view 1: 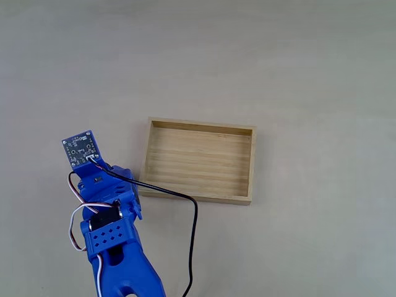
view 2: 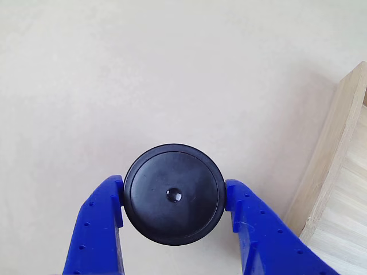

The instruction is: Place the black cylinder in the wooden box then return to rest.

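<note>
Black cylinder [view 2: 174,194], small, round and matte, with a tiny dimple in the middle of its top, sits between the two blue plastic fingers [view 2: 97,229] of the claw [view 2: 174,197] in the other view. The fingers press on its left and right sides, so the claw is clamped on it. Under it lies the pale, plain counter [view 2: 143,69]. To the right in that view, near the claw but not touching it, is a corner of the light wooden box [view 2: 335,149] with low walls. In the fixed view, the blue robot arm [view 1: 111,241] stands just left of the wooden box [view 1: 199,124], and a black cable [view 1: 192,235] runs from the arm past the box's near wall.
</note>
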{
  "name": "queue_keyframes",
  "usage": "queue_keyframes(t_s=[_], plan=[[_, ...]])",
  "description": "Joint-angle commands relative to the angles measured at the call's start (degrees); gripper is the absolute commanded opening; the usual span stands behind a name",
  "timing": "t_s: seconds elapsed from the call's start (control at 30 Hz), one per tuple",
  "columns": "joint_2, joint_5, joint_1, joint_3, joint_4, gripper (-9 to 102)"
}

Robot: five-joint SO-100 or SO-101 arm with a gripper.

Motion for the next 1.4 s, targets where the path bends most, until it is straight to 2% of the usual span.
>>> queue_keyframes(t_s=[0.0,0.4,0.7,1.03,1.37], plan=[[-2.3,0.1,1.0,-5.6,-1.4,20],[-17.1,-3.9,0.8,-3.3,9.9,20],[-29.4,-4.0,2.8,2.4,14.7,20],[-39.0,-4.3,11.3,7.7,15.4,20],[-33.6,-1.6,23.2,5.4,11.3,20]])
